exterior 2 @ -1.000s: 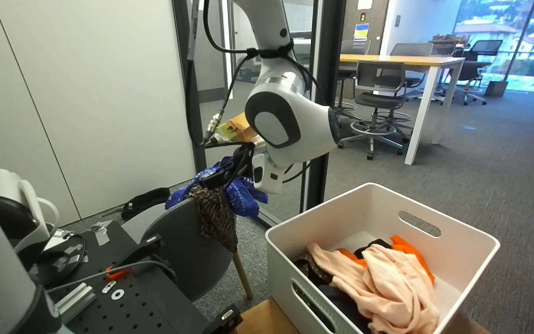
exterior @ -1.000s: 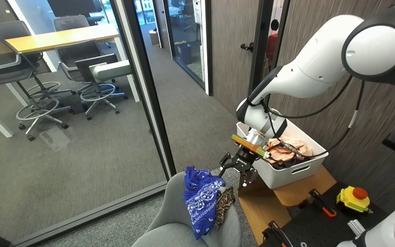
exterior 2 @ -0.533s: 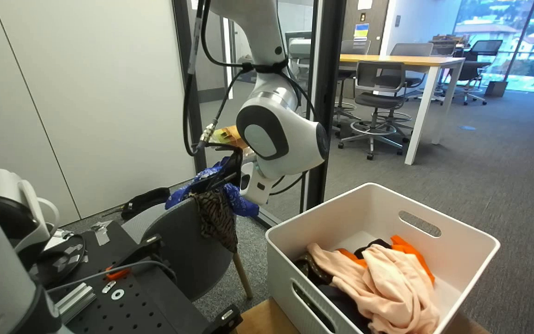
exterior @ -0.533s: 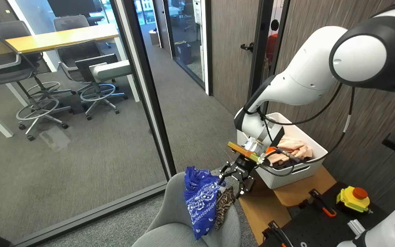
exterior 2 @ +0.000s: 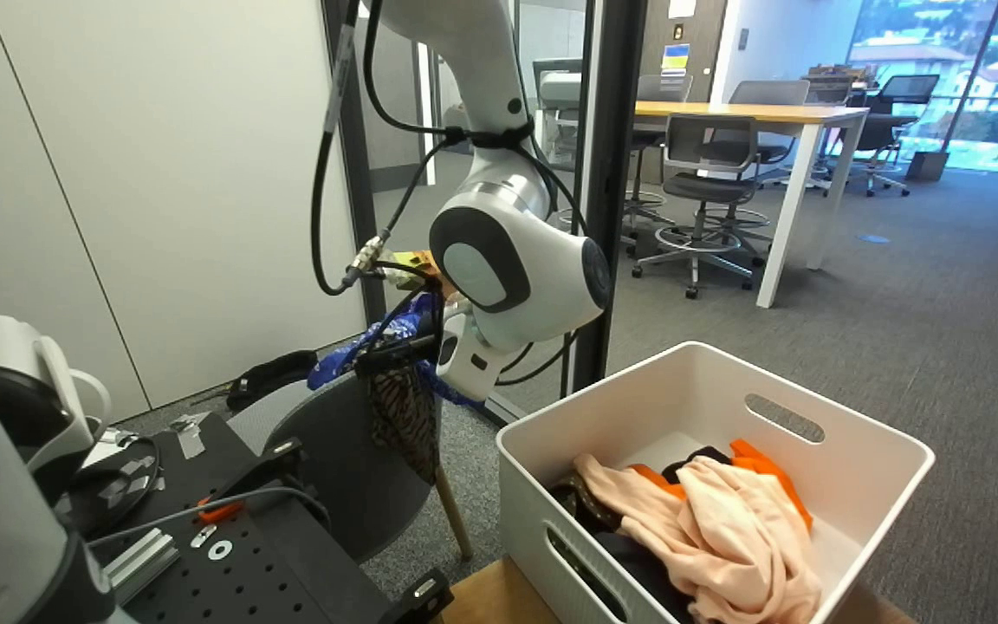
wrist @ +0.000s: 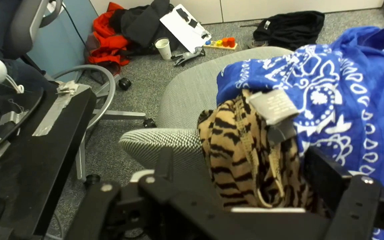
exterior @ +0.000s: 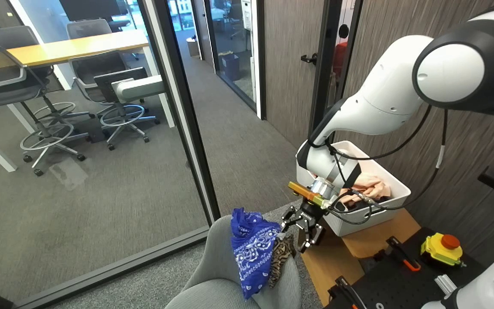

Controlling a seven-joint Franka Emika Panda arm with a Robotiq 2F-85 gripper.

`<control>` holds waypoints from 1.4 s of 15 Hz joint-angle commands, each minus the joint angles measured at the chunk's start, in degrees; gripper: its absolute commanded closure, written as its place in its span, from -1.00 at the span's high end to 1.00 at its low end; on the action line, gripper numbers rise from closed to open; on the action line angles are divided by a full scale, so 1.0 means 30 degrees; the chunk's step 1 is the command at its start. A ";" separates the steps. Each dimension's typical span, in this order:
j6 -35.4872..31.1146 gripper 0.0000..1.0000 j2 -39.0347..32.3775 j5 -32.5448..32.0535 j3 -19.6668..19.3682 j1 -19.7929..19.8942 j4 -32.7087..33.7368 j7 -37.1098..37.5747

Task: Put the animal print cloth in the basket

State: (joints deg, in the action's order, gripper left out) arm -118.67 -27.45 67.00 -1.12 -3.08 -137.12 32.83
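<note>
1. Nearest lay a black perforated board (exterior: 405, 281), beside the arm's base (exterior: 483, 286), carrying a yellow box (exterior: 435, 250) with a red button.
2. Next came a wooden counter (exterior: 378, 239), bearing the white basket (exterior 2: 525, 498) with peach (exterior 2: 724, 520) and orange cloths (exterior 2: 772, 477) inside.
3. At the back of the chair (exterior: 217, 257), the hand (wrist: 245, 167) had its fingers wide apart; in the wrist view they flanked the animal print cloth (exterior: 279, 259), but whether they touched it I could not tell.
4. That cloth hung over the chair's rim, against the blue cloth (exterior: 251, 257), outside the basket.
5. Between chair and basket showed a narrow strip of carpet (exterior 2: 475, 451), edged by the basket's upright wall.
6. Farther off, a gray aisle (exterior: 238, 141) ran beside a black-framed glass wall (exterior: 191, 128), with a yellow-topped desk (exterior: 79, 46) behind.
</note>
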 commanded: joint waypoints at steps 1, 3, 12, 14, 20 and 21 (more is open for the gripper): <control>-0.1251 1.00 0.0518 0.0913 -0.0252 -0.0274 -0.0870 0.0125; -0.1671 1.00 0.0416 0.1288 -0.0212 -0.0238 -0.1020 0.0101; -0.1499 1.00 -0.0991 0.2359 0.0365 -0.0557 0.0642 0.0230; -0.1496 1.00 -0.1093 0.2419 0.0389 -0.0630 0.0716 0.0218; -0.1564 0.17 -0.1244 0.2445 0.0327 -0.0691 0.0779 0.0233; -0.1573 0.04 -0.1260 0.2446 0.0280 -0.0684 0.0772 0.0231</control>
State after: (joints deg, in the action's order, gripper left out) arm -123.07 -30.47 72.97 -0.42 -4.37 -135.90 32.91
